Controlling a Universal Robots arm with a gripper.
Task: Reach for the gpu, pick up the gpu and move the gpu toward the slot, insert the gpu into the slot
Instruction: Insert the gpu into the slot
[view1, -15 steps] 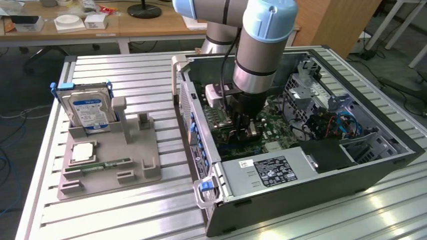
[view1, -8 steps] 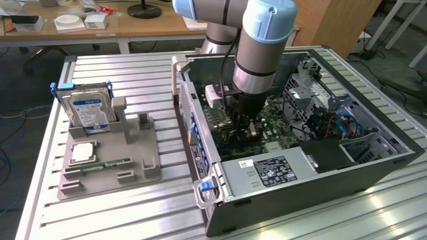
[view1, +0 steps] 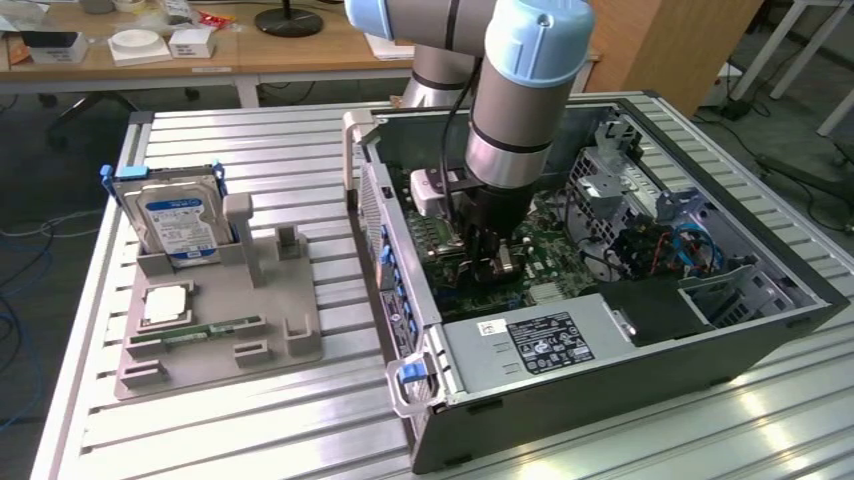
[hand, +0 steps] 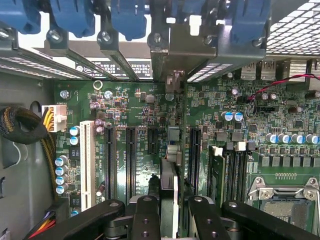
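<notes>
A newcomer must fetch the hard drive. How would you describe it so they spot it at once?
Beside the open computer case, on the exterior view's left, a grey holder tray lies on the slatted metal table. The hard drive stands upright in the tray's far corner: a boxy silver block with a blue label, unlike the flat square chip and slim green memory stick.

We observe the thin black circuit card with silver metal bracket (hand: 170, 170) standing on edge, perpendicular to the green motherboard, its bracket end reaching the case's rear wall.
</notes>
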